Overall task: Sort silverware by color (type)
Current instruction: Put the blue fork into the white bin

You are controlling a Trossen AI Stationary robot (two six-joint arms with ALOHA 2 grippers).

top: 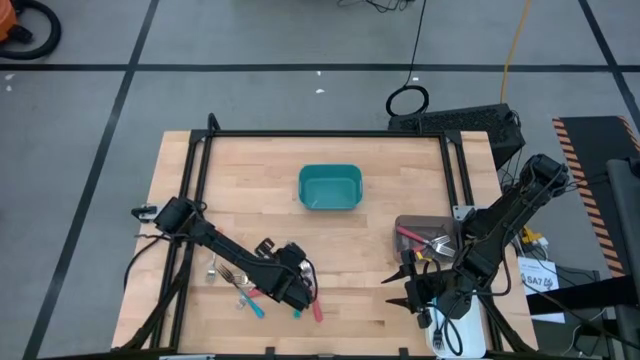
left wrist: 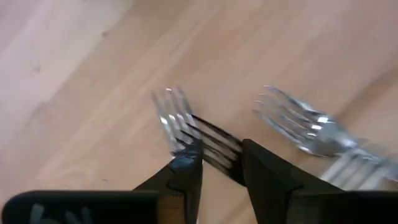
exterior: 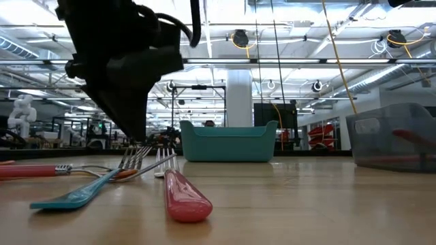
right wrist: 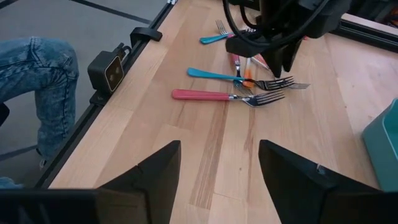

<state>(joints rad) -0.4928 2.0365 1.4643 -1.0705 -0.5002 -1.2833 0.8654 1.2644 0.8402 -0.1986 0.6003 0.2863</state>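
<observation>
Step in hand: picking from the pile of plastic-handled metal forks [top: 262, 285]. Left gripper [left wrist: 219, 163] low over it, fingers parted, silver tines [left wrist: 186, 127] between and just ahead of the tips; nothing gripped yet. Next, in my judgement: close on one fork only. Neighbouring tines [left wrist: 298, 127] beside them crowd the grasp. Right gripper [right wrist: 217, 168] open, waiting near the clear grey bin [top: 425, 235]. Teal bin [top: 330, 187] well apart.

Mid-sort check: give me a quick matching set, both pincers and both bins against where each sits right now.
1. teal bin
2. grey bin
3. left pincer
4. right pincer

A. low over the loose forks
B. middle of the table
C. open, over bare wood
D. beside the right arm, red handle inside

Pairs: 1-B, 2-D, 3-A, 4-C
</observation>
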